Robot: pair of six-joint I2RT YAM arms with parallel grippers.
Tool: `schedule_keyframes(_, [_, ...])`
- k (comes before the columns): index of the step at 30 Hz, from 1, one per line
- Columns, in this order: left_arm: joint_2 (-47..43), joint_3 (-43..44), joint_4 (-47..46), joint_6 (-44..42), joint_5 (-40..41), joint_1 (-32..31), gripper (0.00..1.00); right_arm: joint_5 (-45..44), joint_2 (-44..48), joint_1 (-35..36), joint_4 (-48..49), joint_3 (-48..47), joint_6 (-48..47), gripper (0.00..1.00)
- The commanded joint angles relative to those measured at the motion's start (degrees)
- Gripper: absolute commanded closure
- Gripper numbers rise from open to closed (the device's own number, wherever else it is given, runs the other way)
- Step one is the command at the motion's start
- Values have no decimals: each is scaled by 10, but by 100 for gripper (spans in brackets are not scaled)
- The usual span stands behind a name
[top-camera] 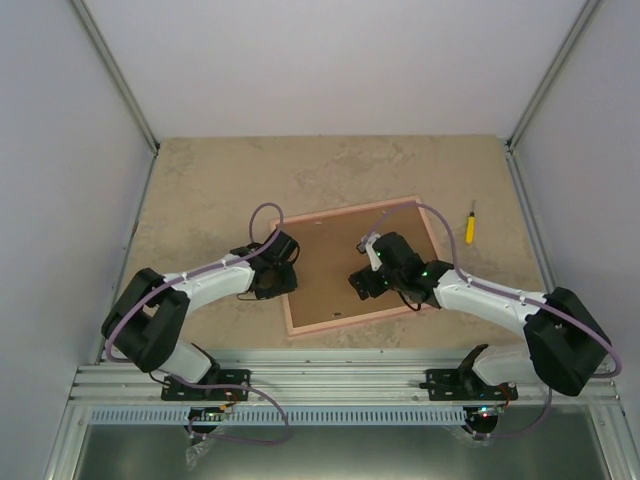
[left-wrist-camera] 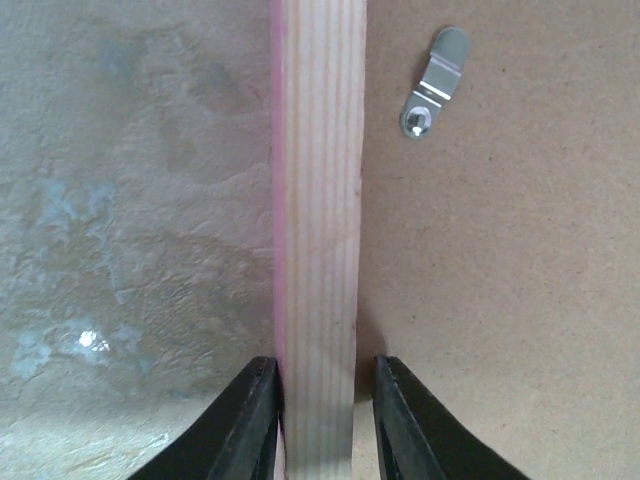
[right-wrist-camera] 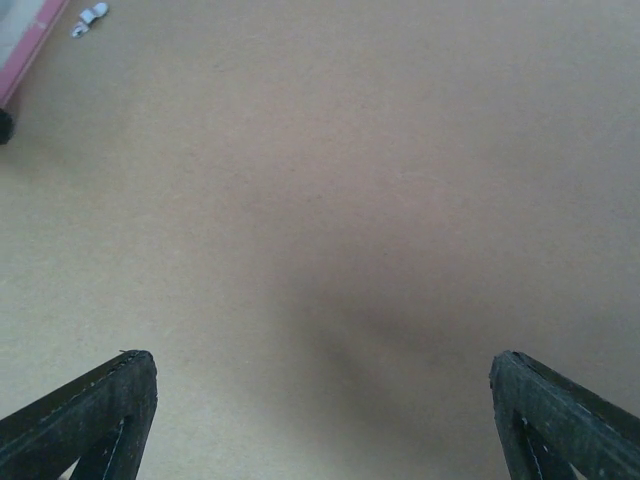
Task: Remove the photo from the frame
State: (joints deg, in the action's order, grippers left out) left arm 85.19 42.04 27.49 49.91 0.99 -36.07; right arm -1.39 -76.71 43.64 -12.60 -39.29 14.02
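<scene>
The frame (top-camera: 345,318) lies face down on the table, tan wood rails with a pink outer edge around the brown backing board (top-camera: 330,262). My left gripper (top-camera: 273,284) is at the frame's left rail; in the left wrist view its fingers (left-wrist-camera: 250,420) straddle the wooden rail (left-wrist-camera: 318,200) and close on it from both sides. My right gripper (top-camera: 362,284) is open wide just above the middle of the backing board (right-wrist-camera: 320,150), holding nothing. A metal turn tab (left-wrist-camera: 435,85) sits on the board beside the rail. The photo is hidden under the board.
A yellow screwdriver (top-camera: 470,226) lies on the table right of the frame's far right corner. Another small tab (right-wrist-camera: 90,17) and the pink rail (right-wrist-camera: 25,45) show at the top left of the right wrist view. Grey walls enclose the table.
</scene>
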Motion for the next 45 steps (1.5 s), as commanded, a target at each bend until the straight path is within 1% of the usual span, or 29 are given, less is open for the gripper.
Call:
schedule_keyframes(1, [10, 5, -8, -14, -2, -5, 75, -25, -5, 20, 13, -16, -13, 8])
schedule_keyframes(6, [21, 25, 8, -40, 22, -4, 87, -25, -14, 30, 11, -26, -29, 8])
schedule_keyframes(9, [28, 45, 27, -65, 51, -2, 94, -24, -20, 35, 8, -37, -40, 8])
schedule_keyframes(12, [31, 68, 46, -92, 69, 11, 100, -24, -24, 43, 8, -42, -57, 8])
schedule_keyframes(14, [29, 78, 50, -111, 67, 30, 100, -22, -26, 48, 9, -45, -69, 8])
schedule_keyframes(16, [26, 91, 54, -132, 62, 51, 100, -25, -29, 54, 9, -50, -80, 5])
schedule_keyframes(19, [25, 117, 66, -166, 58, 79, 100, -29, -37, 66, 7, -60, -98, 5])
schedule_keyframes(25, [29, 163, 94, -229, 63, 123, 100, -63, -51, 119, 6, -73, -150, 5])
schedule_keyframes(31, [40, 203, 118, -274, 53, 160, 100, -151, -68, 195, 16, -70, -195, 5])
schedule_keyframes(37, [43, 228, 131, -283, 22, 177, 100, -267, -105, 267, 57, -67, -224, 5])
schedule_keyframes(40, [44, 239, 136, -282, 11, 179, 100, -323, -138, 286, 87, -67, -236, 5])
schedule_keyframes(45, [49, 258, 145, -278, -6, 180, 100, -407, -193, 297, 121, -74, -248, 6])
